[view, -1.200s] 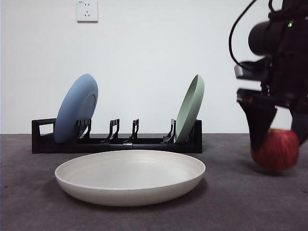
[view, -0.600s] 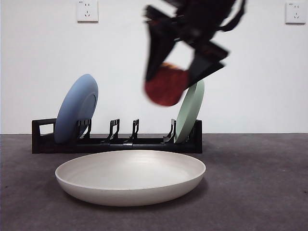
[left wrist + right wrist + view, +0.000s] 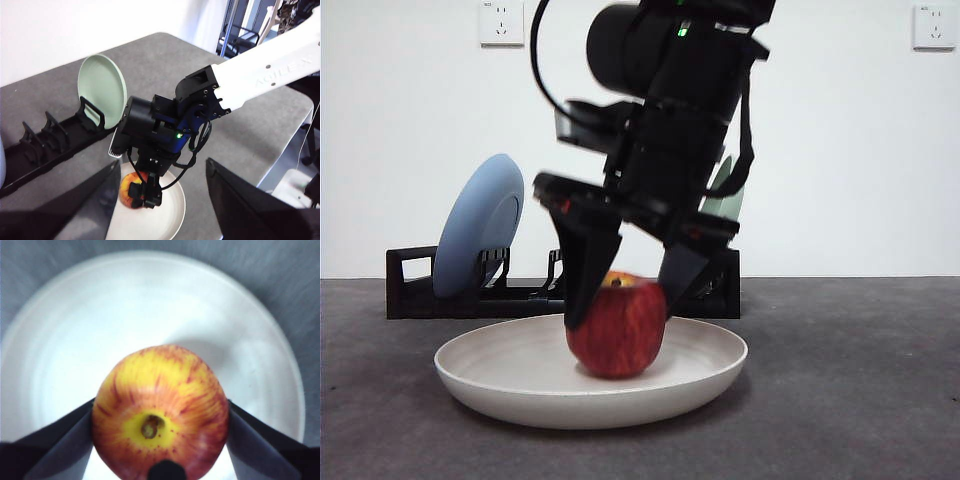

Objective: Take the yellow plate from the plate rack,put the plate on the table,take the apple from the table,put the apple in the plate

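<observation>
One red apple (image 3: 616, 328) sits inside one yellow plate (image 3: 500, 372) on the dark grey table (image 3: 850, 400), gripped on both sides by the right gripper (image 3: 620, 298), whose two black fingers (image 3: 588, 270) press against the fruit's flanks. In the front view the apple's underside is at the plate's floor, roughly at the dish's middle, though whether it actually touches is hard to tell. The right wrist view looks straight down on the stem dip, ringed in yellow-orange, with the pale plate spreading all round the fruit.

Behind the plate runs one long black plate rack (image 3: 410, 285). Two plates stand tilted in its slots: a blue plate (image 3: 475, 228) near the boxy open end and a pale green plate (image 3: 102, 90) towards the other end, the latter largely hidden by the arm in the front view but plain in the left wrist view. That makes three plates in all, one flat on the table and two racked.

The left gripper (image 3: 162, 195) hangs high above the table and well apart from the plate, its fingers (image 3: 240, 200) spread wide and holding nothing. Two wall sockets (image 3: 501, 22) show on the white wall behind.
</observation>
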Controlling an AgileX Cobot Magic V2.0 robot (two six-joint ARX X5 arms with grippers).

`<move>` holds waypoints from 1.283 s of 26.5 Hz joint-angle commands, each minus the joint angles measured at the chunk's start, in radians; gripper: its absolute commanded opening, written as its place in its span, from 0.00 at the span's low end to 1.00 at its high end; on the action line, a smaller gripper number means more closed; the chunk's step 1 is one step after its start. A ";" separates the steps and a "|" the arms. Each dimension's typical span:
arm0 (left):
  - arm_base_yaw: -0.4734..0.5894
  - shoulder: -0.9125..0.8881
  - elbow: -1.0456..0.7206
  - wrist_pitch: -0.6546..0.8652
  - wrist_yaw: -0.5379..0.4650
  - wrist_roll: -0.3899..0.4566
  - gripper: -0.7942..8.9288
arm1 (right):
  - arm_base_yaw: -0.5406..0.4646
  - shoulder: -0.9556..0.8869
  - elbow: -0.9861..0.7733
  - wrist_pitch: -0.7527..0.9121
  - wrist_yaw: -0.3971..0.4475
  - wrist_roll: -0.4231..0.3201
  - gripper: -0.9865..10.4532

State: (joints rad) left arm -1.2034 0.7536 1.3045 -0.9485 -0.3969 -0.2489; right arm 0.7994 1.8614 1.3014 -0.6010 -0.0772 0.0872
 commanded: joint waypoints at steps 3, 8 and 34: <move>0.002 -0.001 0.000 -0.015 0.004 -0.008 0.38 | 0.014 0.026 -0.005 -0.007 0.003 0.011 0.08; 0.002 -0.001 0.000 -0.015 0.004 -0.008 0.38 | 0.026 0.026 -0.005 -0.007 0.003 0.011 0.21; 0.002 -0.001 0.000 -0.017 0.004 -0.008 0.38 | 0.026 -0.294 -0.003 -0.296 -0.001 0.013 0.58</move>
State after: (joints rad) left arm -1.2034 0.7536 1.3045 -0.9661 -0.3965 -0.2485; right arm 0.8207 1.5906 1.3033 -0.8749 -0.0769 0.0967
